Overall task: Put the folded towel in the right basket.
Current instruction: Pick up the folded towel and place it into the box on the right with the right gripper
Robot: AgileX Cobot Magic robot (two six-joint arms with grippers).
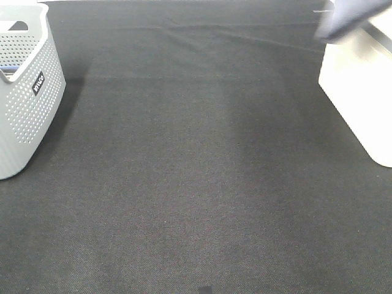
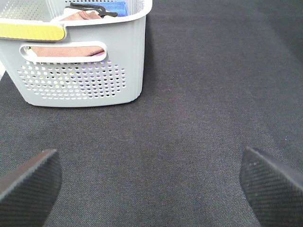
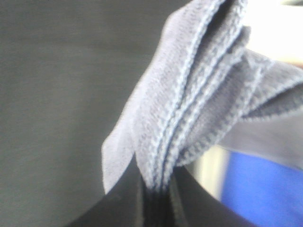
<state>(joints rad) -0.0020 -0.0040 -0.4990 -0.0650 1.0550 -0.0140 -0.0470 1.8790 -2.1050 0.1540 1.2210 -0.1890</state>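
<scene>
Grey-blue folded towel [image 3: 189, 94] is pinched in the closed right tool [image 3: 156, 194] over the white right basket [image 1: 361, 92]; the left tool [image 2: 151, 184] is spread wide, empty, above the desk [image 1: 184, 184]

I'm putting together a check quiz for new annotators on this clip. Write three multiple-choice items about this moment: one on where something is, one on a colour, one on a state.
1. Where is the towel?
A. Flat on the middle of the table
B. Up by the rim of the right basket
C. Hanging off the table edge

2. What colour is the perforated left basket?
A. Red
B. Grey
C. Green

3. What state is the left end effector in?
A. Open and empty
B. Shut on a cloth
C. Shut on a handle

Answers:
1 B: the high view shows it at the top right over that basket, and the right wrist view shows it pinched in the right end effector.
2 B: its dotted wall is grey.
3 A: its jaws stand wide apart, with only the black cloth between them.
</scene>
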